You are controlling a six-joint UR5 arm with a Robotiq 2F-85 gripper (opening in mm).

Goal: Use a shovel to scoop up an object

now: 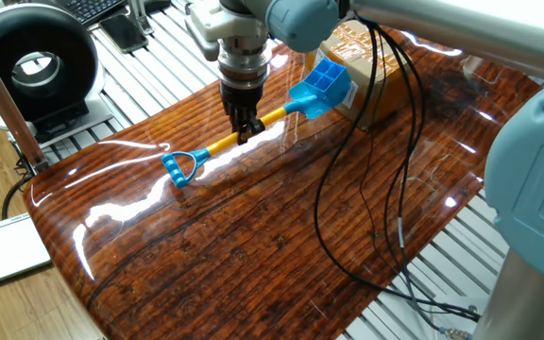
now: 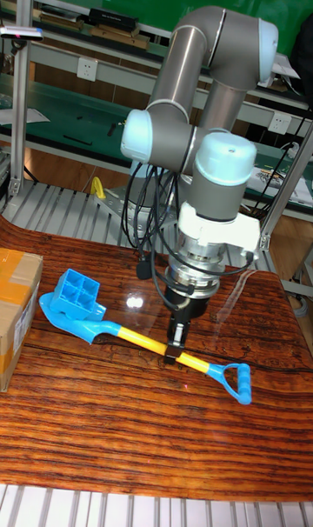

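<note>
The shovel (image 1: 237, 139) (image 2: 139, 339) is held just above the glossy wooden table with its light-blue blade (image 1: 305, 98) (image 2: 65, 315) toward the cardboard box and its blue loop end (image 1: 179, 167) (image 2: 236, 382) toward the table's left side. My gripper (image 1: 245, 131) (image 2: 178, 344) points straight down and is shut on the yellow shaft near its middle. The object, a small blue four-compartment tray (image 1: 328, 81) (image 2: 76, 296), rests tilted on the back of the blade, leaning toward the box.
A brown cardboard box (image 1: 366, 66) (image 2: 16, 305) stands right behind the tray. Black cables (image 1: 366, 189) hang from the arm over the table's middle. A black round device (image 1: 34, 66) and a phone (image 1: 126, 33) sit off the table's far-left side.
</note>
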